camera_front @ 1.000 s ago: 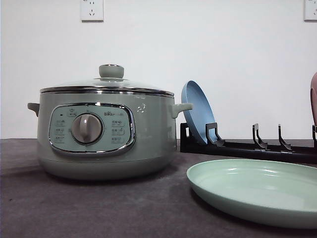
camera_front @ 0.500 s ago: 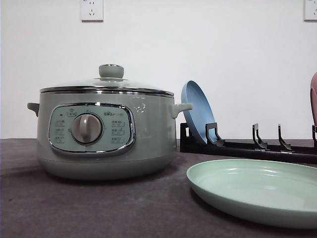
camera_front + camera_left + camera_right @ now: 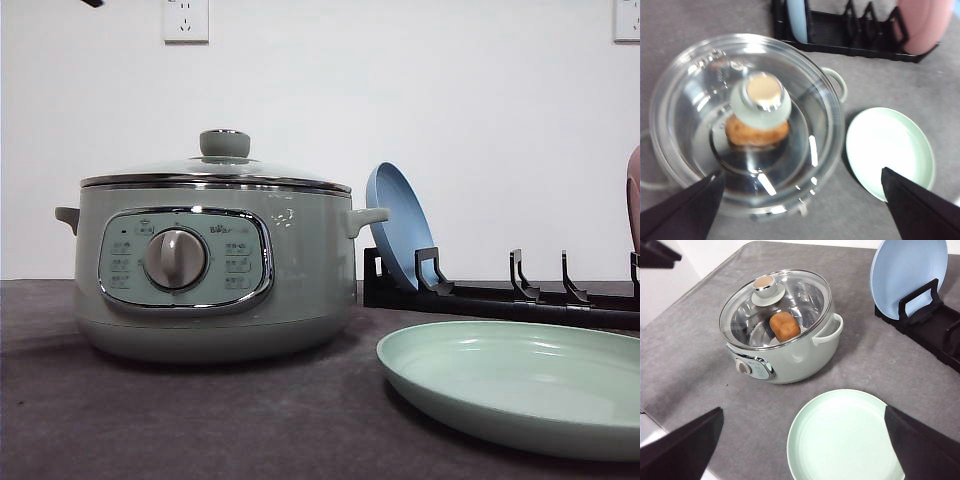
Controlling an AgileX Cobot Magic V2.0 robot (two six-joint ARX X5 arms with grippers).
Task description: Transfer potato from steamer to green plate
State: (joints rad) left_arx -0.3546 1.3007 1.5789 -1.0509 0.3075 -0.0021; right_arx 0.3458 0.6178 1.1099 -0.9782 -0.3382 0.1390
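Front cam hid the potato [image 3: 785,325]; R wrist cam showed it inside the lidded steamer [image 3: 785,357], frame centre-left, green plate [image 3: 840,440] lower right. Both grippers' fingers spread wide, holding nothing.

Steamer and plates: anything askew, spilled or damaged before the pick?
Nothing stands out. The glass lid sits square on the steamer, with the potato inside on the steel floor. The green plate lies flat and bare. The blue plate stands upright in the black rack.

Black, tapered, matte end effector fingers [image 3: 682,450].
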